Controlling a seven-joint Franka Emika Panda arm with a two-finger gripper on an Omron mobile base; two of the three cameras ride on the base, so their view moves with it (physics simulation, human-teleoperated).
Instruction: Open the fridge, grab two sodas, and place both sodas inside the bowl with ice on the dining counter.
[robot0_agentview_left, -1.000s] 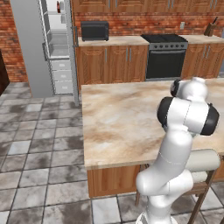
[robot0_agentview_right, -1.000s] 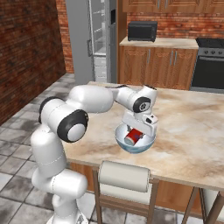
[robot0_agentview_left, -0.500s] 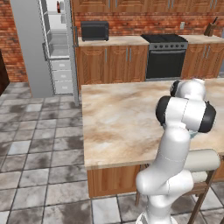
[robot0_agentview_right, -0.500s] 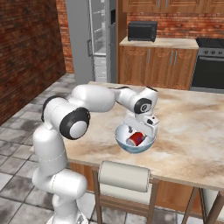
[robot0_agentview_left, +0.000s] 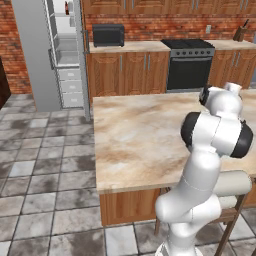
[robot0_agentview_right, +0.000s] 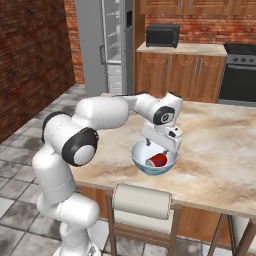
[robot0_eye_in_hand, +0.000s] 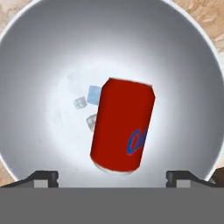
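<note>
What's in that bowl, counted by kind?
Red can: 1
Ice pieces: 3 that I can see
Total in the bowl: 4

1. The can (robot0_eye_in_hand: 123, 125) lies on its side in the bowl (robot0_agentview_right: 155, 168), on the ice (robot0_eye_in_hand: 89, 101).
2. The bowl stands on the dining counter (robot0_agentview_right: 220, 150), near its front edge.
3. The gripper (robot0_agentview_right: 161, 141) hangs right above the bowl.
4. The fridge (robot0_agentview_right: 107, 47) stands behind the counter, door open.

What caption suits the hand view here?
Open gripper above the red soda can lying on ice inside the bowl.
</note>
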